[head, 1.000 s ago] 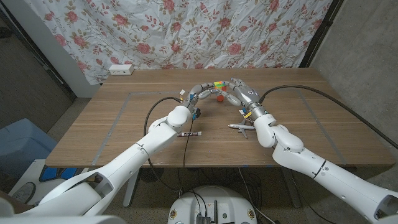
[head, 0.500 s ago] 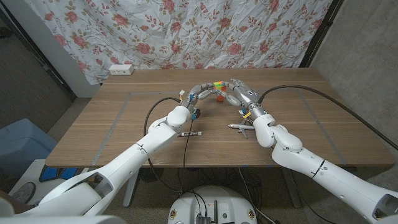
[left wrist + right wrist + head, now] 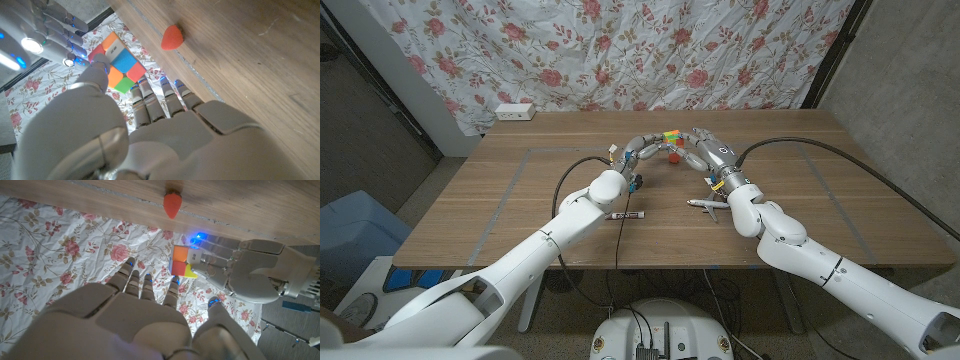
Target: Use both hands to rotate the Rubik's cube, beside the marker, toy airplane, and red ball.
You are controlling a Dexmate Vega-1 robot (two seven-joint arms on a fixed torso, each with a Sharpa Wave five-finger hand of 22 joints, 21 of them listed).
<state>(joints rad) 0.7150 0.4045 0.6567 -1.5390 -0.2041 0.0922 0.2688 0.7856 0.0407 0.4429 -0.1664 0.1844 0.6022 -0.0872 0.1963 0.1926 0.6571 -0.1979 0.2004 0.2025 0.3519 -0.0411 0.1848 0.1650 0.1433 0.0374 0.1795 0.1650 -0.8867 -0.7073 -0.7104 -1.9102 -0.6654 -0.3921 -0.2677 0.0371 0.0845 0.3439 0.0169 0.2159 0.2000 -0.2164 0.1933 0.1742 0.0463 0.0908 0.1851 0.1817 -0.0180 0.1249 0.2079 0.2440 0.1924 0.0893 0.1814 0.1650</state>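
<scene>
Toy strawberry, toy airplane and marker lie on the tabletop around my hands; left hand (image 3: 638, 150) grips the Rubik's cube (image 3: 670, 136), right hand (image 3: 705, 148) spread beside it, contact unclear.

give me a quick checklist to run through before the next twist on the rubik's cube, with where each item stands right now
1. Rubik's cube lifted off the table: ok.
2. Left hand grips the cube: ok, thumb and fingers on it in the left wrist view.
3. Right hand grips the cube: cannot tell; its fingertips are close, contact unclear.
4. Red toy strawberry out of the way: ok, on the table under the hands, untouched.
5. Toy airplane and marker out of the way: ok, nearer the robot.
</scene>
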